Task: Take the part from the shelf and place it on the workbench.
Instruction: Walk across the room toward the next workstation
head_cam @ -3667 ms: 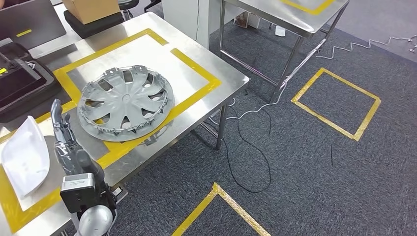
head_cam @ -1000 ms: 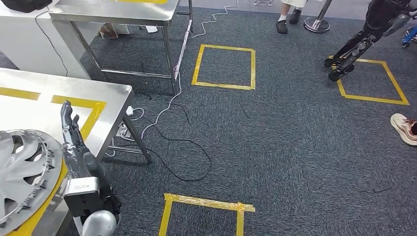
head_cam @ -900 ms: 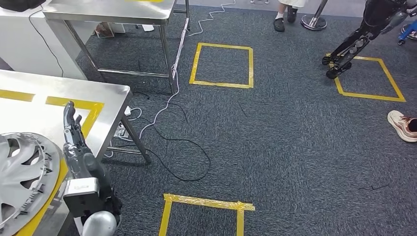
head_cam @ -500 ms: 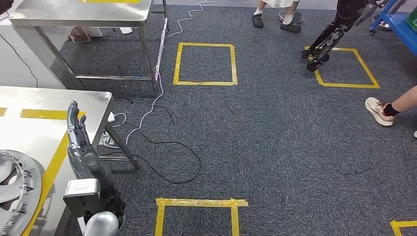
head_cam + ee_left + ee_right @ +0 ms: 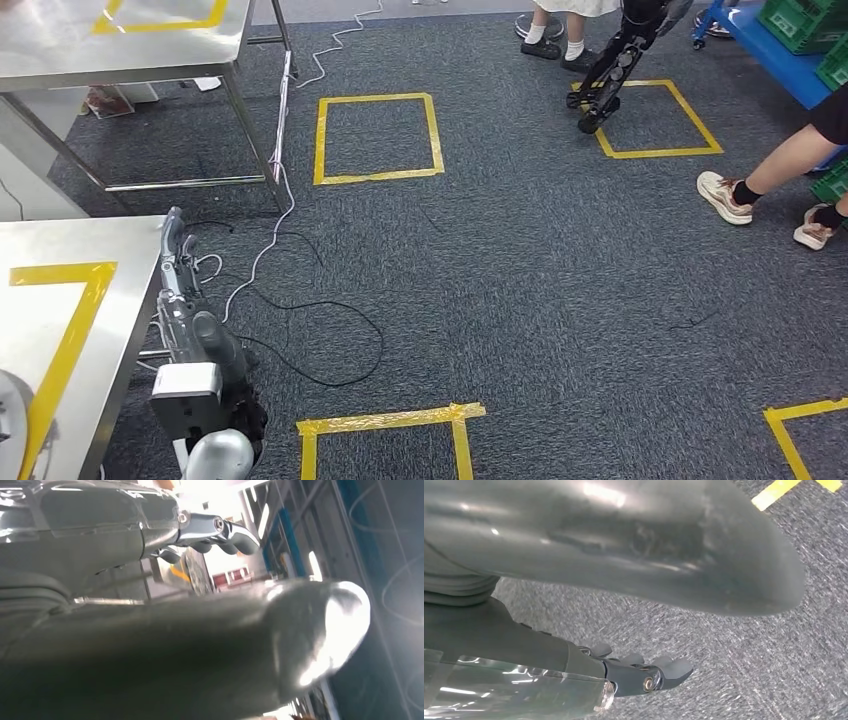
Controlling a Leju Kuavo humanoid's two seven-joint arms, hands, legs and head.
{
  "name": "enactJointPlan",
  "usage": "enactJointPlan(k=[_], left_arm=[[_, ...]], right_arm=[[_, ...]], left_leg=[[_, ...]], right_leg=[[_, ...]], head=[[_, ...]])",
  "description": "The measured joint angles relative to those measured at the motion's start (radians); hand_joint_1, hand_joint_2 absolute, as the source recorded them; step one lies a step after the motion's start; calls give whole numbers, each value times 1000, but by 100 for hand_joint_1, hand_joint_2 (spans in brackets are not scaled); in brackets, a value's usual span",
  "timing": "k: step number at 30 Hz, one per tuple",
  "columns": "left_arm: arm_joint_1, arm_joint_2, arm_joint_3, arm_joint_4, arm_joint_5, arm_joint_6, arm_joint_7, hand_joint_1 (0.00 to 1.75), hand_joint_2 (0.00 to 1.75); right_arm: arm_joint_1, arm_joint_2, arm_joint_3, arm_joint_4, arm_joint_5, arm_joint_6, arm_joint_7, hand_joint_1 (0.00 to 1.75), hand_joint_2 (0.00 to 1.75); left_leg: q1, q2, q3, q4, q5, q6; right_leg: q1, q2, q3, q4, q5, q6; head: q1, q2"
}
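The robot's left hand (image 5: 176, 262) rises with fingers straight and apart, holding nothing, just beside the near right edge of the steel workbench with yellow tape lines (image 5: 60, 250). The right hand (image 5: 634, 672) hangs over dark grey carpet (image 5: 520, 270), fingers loosely extended and likewise holding nothing. No part is carried; the part to be fetched and its shelf cannot be made out, though a blue rack with green plastic crates (image 5: 800, 35) stands at the far right. A judgement: both hands are kept free for the pickup ahead. Yellow tape squares (image 5: 378, 138) mark the carpet, likely standing spots. Loose white and black cables (image 5: 290, 300) trail from the workbench's leg; a person's sneakered foot (image 5: 725, 197) steps nearby.
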State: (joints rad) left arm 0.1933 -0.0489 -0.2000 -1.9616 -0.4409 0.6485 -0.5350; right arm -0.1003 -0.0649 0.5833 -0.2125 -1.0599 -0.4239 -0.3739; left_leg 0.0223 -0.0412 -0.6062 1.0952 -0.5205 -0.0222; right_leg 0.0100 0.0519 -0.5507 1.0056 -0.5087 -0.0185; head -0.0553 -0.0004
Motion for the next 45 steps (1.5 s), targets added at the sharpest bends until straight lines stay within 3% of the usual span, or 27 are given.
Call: enactJointPlan(k=[2, 4, 6, 9, 10, 11, 12, 14, 16, 19, 21, 23, 25, 26, 27, 28, 30, 31, 33, 35, 36, 37, 39, 41, 42, 43, 45], left_arm=[[-7, 0, -9, 10, 1, 0, -2, 0, 0], [-16, 0, -20, 20, 2, 0, -4, 0, 0], [-26, -1, -33, 29, 2, 0, -5, 0, 0], [-31, -3, -46, 41, 3, 0, -4, 0, 0], [-31, -3, -49, 45, 3, 0, -4, 0, 0], [-32, -3, -52, 49, 4, 0, -4, 0, 0], [-34, -3, -55, 54, 4, 0, -4, 0, 0], [-39, -3, -59, 61, 6, 0, -3, 0, 0], [-43, -2, -64, 66, 7, 0, -3, 0, 0], [-48, -2, -75, 75, 7, 0, -1, 0, 0], [-53, -1, -80, 80, 7, 0, 0, 0, 0], [-57, 0, -81, 83, 8, 0, 2, 0, 0], [-57, 2, -81, 88, 11, 0, 5, 0, 0], [-57, 4, -81, 90, 14, 0, 7, 0, 0], [-57, 6, -81, 92, 16, 0, 9, 0, 0], [-57, 9, -81, 92, 20, 0, 12, 0, 0], [-56, 16, -79, 91, 29, 0, 17, 0, 0], [-55, 20, -78, 89, 33, 0, 19, 0, 0], [-53, 26, -74, 83, 39, 0, 21, 0, 0], [-52, 30, -72, 75, 40, 0, 26, 0, 0], [-52, 32, -71, 71, 40, 0, 29, 0, 0], [-51, 33, -70, 66, 41, 0, 33, 0, 0], [-48, 37, -67, 58, 47, 0, 37, 0, 0], [-46, 42, -62, 54, 52, 0, 40, 0, 0], [-45, 44, -60, 54, 54, 0, 41, 0, 0], [-45, 46, -58, 54, 54, 0, 41, 0, 0], [-46, 49, -56, 52, 55, 0, 42, 0, 0]], right_arm=[[-1, -1, 0, 0, -4, -3, 4, 0, 0], [0, -2, 0, 1, -8, -6, 14, 0, 0], [-1, -3, 1, 1, -9, -7, 22, 0, 0], [-5, -4, 0, 2, -8, -7, 24, 0, 0], [-4, -4, 0, 2, -8, -7, 24, 0, 0], [-2, -3, 1, 2, -8, -7, 24, 0, 0], [0, -3, 1, 2, -8, -7, 24, 0, 0], [3, -4, 1, 2, -8, -6, 24, 0, 0], [2, -7, 1, 2, -7, -5, 23, 0, 0], [0, -12, 1, 2, -8, -3, 22, 0, 0], [1, -14, 1, 3, -9, -1, 19, 0, 0], [-1, -15, 0, 3, -9, 2, 16, 0, 0], [-2, -15, 0, 3, -8, 5, 11, 0, 0], [-1, -14, 0, 4, -8, 6, 8, 0, 0], [0, -14, 0, 4, -7, 8, 2, 0, 0], [1, -13, 0, 4, -6, 10, -3, 0, 0], [1, -9, 0, 4, -3, 11, -12, 0, 0], [0, -8, 0, 4, -1, 10, -14, 0, 0], [0, -7, 0, 4, 1, 9, -16, 0, 0], [1, -4, 0, 4, 2, 6, -17, 0, 0], [1, -3, 0, 4, 2, 4, -17, 0, 0], [-1, -2, 0, 4, 2, 0, -17, 0, 0], [-4, 0, 0, 4, 0, -7, -15, 0, 0], [-3, 3, 0, 4, -1, -10, -11, 0, 0], [-1, 4, 0, 4, -1, -10, -9, 0, 0], [2, 5, 0, 4, -2, -11, -6, 0, 0], [6, 6, 0, 4, -5, -11, -4, 0, 0]], left_leg=[[0, -23, 22, -48, 4, 6], [-2, -12, 24, -53, 3, 15], [1, 6, 28, -58, 4, 25], [-1, 38, 33, -60, -1, 35], [-2, 47, 34, -60, -3, 36], [-3, 55, 35, -60, -5, 36], [-4, 62, 38, -60, -8, 36], [-5, 73, 46, -61, -14, 32], [-7, 82, 53, -61, -20, 25], [-6, 94, 59, -66, -25, 10], [-4, 77, 60, -51, -40, 1], [-3, 46, 22, 32, -86, -3], [-4, 37, -47, 151, -132, -6], [-4, 37, -71, 184, -134, -7], [-4, 37, -79, 183, -115, -8], [-4, 35, -68, 148, -80, -8], [-1, 10, -17, 30, -8, -6], [0, -5, 3, -14, 8, -3], [-1, -19, 18, -46, 5, 5], [-1, -5, 21, -53, 4, 15], [0, 5, 24, -55, 4, 20], [1, 16, 27, -58, 4, 25], [1, 40, 31, -58, 0, 32], [-1, 62, 33, -58, -5, 33], [-1, 71, 35, -58, -7, 33], [-1, 78, 38, -58, -10, 31], [-2, 91, 47, -59, -16, 25]], right_leg=[[-3, 16, -9, 9, -5, 11], [-6, 28, -14, 8, -5, 22], [-7, 9, -26, 35, -23, 34], [-11, -38, -110, 198, -101, 50], [-13, -43, -141, 253, -118, 53], [-14, -45, -158, 279, -116, 54], [-15, -47, -157, 268, -95, 53], [-13, -57, -106, 152, -20, 44], [-4, -76, -53, 44, 17, 31], [6, -77, -37, 11, 13, 16], [3, -69, -24, -4, 18, 5], [-1, -61, -14, -15, 22, -4], [-1, -48, -12, -16, 20, -10], [0, -41, -11, -15, 18, -10], [0, -33, -9, -14, 16, -10], [0, -24, -6, -11, 12, -9], [-1, -8, -3, -1, 2, -1], [-1, -1, -5, 6, -3, 4], [-4, 13, -12, 14, -8, 16], [-8, 19, -15, 15, -10, 25], [-8, 9, -20, 26, -18, 30], [-8, -5, -34, 55, -36, 36], [-11, -36, -90, 165, -91, 47], [-16, -44, -149, 271, -123, 54], [-18, -46, -159, 282, -114, 55], [-19, -48, -149, 253, -85, 54], [-16, -61, -89, 128, -15, 45]], head=[[0, 0], [0, 0], [4, 0], [9, 0], [9, 0], [9, 0], [9, 0], [9, 0], [9, 0], [8, 0], [6, 0], [3, 0], [0, 0], [0, 0], [0, 0], [0, 0], [0, 0], [1, 0], [1, 0], [2, 0], [4, 0], [6, 0], [11, 0], [11, 0], [11, 0], [11, 0], [11, 0]])
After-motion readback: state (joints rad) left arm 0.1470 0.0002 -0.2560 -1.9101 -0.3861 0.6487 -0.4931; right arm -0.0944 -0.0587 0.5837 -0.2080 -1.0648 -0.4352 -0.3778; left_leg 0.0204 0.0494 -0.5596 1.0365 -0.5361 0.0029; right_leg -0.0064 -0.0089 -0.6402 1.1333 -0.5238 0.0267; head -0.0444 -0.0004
